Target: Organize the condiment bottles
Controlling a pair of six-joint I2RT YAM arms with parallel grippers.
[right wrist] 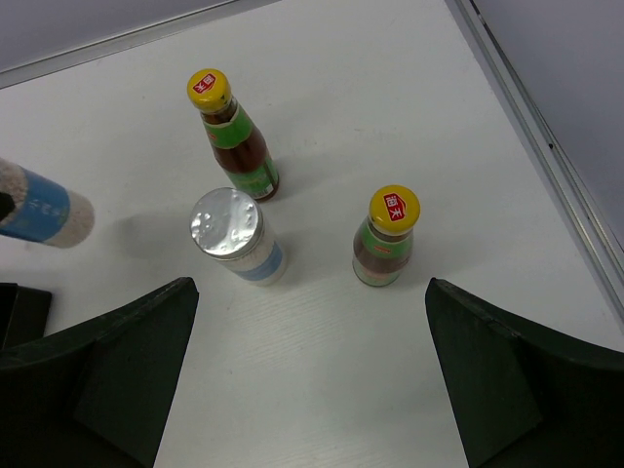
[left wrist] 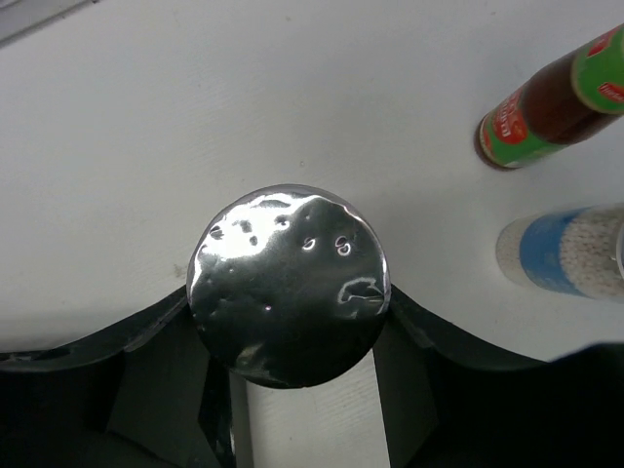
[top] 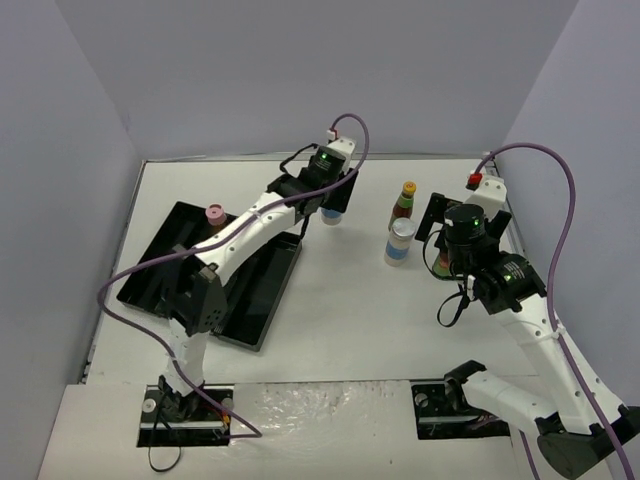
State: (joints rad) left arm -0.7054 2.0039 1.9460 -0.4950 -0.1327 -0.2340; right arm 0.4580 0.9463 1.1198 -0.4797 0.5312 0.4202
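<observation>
My left gripper point(left wrist: 288, 302) is shut on a silver-lidded bottle point(left wrist: 288, 278) with a blue-white label, its fingers pressing both sides of the lid. In the top view this gripper point(top: 330, 198) is at the back centre over that bottle point(top: 332, 215). My right gripper point(right wrist: 310, 285) is open wide and empty. Ahead of it stand a second silver-lidded bottle point(right wrist: 234, 239) and two dark yellow-capped bottles with red-green labels, one nearer point(right wrist: 388, 239) and one farther point(right wrist: 234, 141). A pink-capped bottle point(top: 214, 215) stands in the black tray point(top: 250, 300). No pale-yellow-capped bottle shows.
The black ridged tray lies at the left of the white table. Grey walls close in the back and both sides. The table's right edge point(right wrist: 526, 127) runs close beside the nearer dark bottle. Purple cables loop above both arms.
</observation>
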